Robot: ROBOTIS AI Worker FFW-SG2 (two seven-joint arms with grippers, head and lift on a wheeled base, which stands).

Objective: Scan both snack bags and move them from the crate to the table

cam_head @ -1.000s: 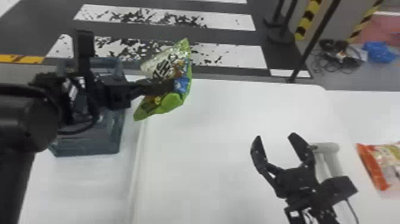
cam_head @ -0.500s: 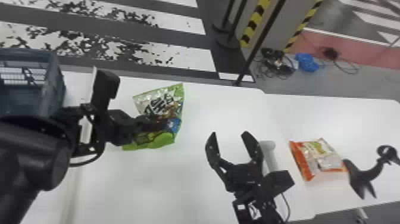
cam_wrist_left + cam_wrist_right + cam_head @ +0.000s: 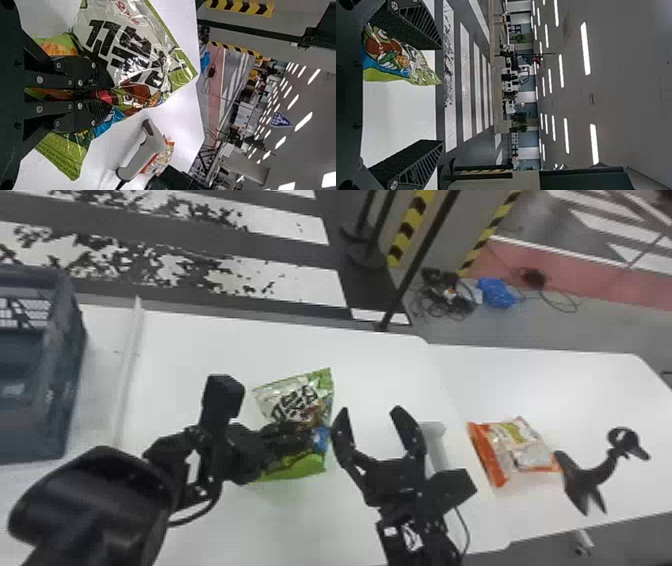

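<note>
In the head view my left gripper [image 3: 305,432] is shut on the green snack bag [image 3: 295,392], over the white table [image 3: 225,340]. The left wrist view has the fingers of my left gripper [image 3: 109,94] pinching the green bag [image 3: 126,47] near its middle. Just right of that bag, my right gripper [image 3: 371,410] stands open, with nothing held. In the right wrist view the bag [image 3: 387,59] lies beyond one finger of my open right gripper [image 3: 441,94]. A pale scanner [image 3: 140,154] rests on the table, partly behind the right gripper in the head view. The orange snack bag [image 3: 520,445] lies farther right.
The blue-grey crate [image 3: 70,390] stands at the far left, beside a raised white strip [image 3: 127,375]. A black stand [image 3: 590,475] is at the right, close to the orange bag. A dark post [image 3: 415,265] rises behind the table.
My left gripper has carried the green bag rightward, away from the crate and up close to the right gripper. The head view has turned right, bringing the whole orange bag and the stand into sight.
</note>
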